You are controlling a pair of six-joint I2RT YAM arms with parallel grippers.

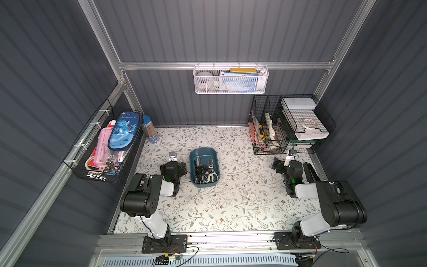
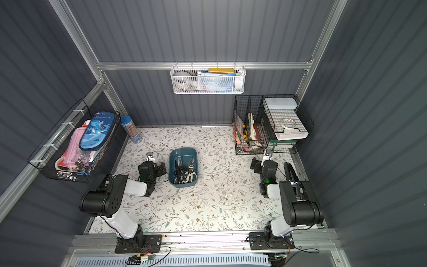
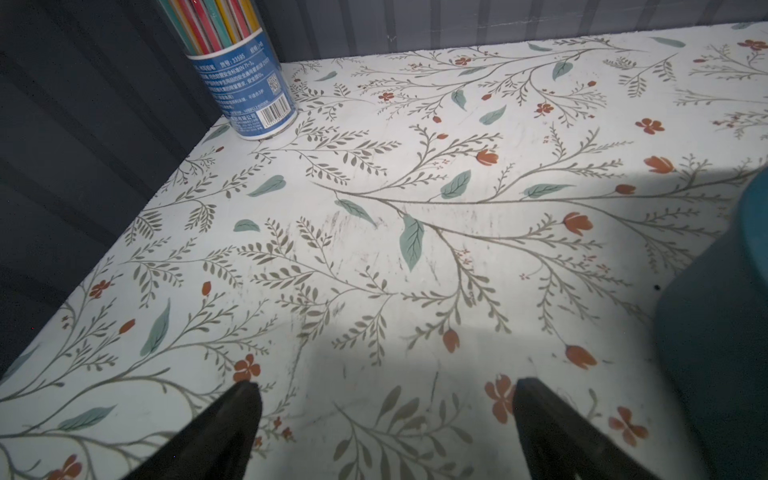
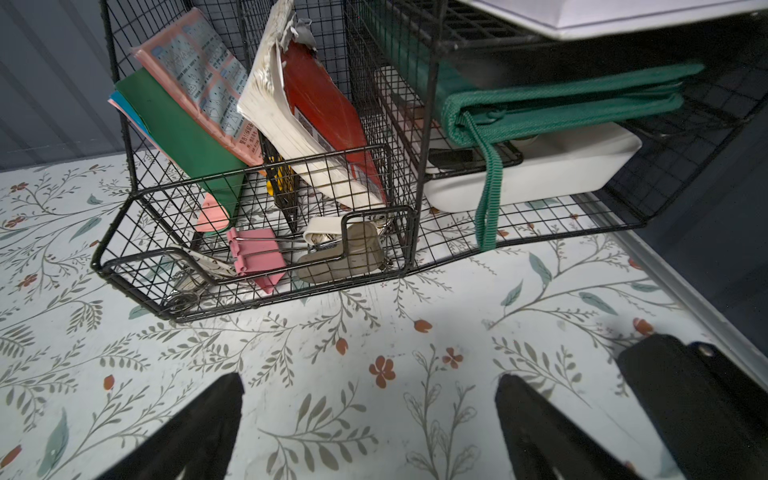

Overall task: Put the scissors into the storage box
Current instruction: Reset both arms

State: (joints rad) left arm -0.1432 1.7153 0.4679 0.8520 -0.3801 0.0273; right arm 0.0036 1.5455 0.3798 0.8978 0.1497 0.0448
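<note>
Teal storage box (image 1: 203, 150), scissors (image 1: 204, 172) lengthwise, blades (image 1: 199, 160) rearward

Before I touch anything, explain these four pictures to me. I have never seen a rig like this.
Two small robot arms stand at the near edge of a flower-patterned table. Each ends in a two-fingered claw. Two pictures look down from overhead, almost alike, and show everything. The other two come from cameras on the arms' wrists, looking past the black fingers. The left gripper is open over bare table, with a tube of pencils in the corner ahead. The right gripper is open too, facing a black wire rack of books and clips. Neither holds anything. In the middle sits the teal storage box, with the scissors lying inside it.
</note>
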